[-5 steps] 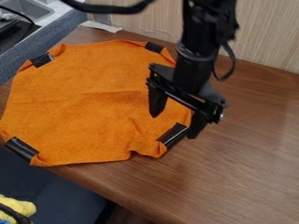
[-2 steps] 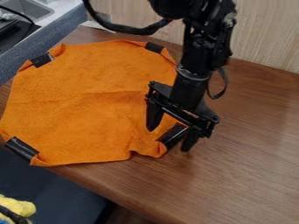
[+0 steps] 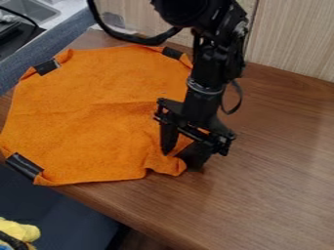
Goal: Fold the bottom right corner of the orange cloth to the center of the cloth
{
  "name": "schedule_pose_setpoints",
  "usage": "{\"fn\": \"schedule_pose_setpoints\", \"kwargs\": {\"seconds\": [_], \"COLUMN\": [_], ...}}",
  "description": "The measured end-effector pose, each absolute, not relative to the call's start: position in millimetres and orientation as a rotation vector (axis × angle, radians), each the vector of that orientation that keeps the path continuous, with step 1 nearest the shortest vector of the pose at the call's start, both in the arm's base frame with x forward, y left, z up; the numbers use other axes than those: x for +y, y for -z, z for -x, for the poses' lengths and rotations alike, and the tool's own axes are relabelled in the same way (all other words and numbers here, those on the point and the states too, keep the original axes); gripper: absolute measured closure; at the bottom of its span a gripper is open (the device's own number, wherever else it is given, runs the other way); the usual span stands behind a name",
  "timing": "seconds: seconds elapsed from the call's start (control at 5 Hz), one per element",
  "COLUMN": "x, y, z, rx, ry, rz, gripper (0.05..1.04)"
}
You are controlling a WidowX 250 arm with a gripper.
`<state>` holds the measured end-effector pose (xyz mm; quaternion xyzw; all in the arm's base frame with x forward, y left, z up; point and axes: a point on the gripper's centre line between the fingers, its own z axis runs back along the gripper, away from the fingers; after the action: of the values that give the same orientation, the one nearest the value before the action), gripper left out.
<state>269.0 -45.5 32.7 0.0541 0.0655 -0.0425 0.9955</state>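
Observation:
The black gripper hangs low over the cloth's near right corner, its fingers apart on either side of the fold there. An orange cloth lies spread on the wooden table, with a crease across its middle and corners folded over. Black strips mark its folded corners: one at the upper left, one at the upper right, one at the lower left. The strip at the near right corner is mostly hidden by the gripper. Whether the fingers touch the cloth, I cannot tell.
The brown wooden table extends to the right, backed by a light wood-grain wall. A grey sink stands at the upper left. Something yellow lies below the table's front edge at the lower left.
The gripper has moved down and slightly left onto the near right corner, and its fingers have come closer together. The cloth lies where it was.

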Motion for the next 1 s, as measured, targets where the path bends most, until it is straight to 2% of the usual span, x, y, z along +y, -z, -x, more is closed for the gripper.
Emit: {"fn": "schedule_pose_setpoints", "kwargs": {"seconds": [0.2, 0.4, 0.6, 0.8, 1.0], "x": [-45.3, -53.3, -60.4, -66.9, -88.8], "y": [-32.2, -32.5, -31.3, -33.0, -38.7], "z": [-269.6, -269.8, -271.3, -273.7, -279.1], "rx": [0.129, 0.122, 0.128, 0.123, 0.095], "ry": [0.064, 0.092, 0.124, 0.163, 0.258], "rz": [-0.115, -0.108, -0.092, -0.057, 0.012], "gripper": [0.686, 0.897, 0.997, 1.013, 1.015]}}
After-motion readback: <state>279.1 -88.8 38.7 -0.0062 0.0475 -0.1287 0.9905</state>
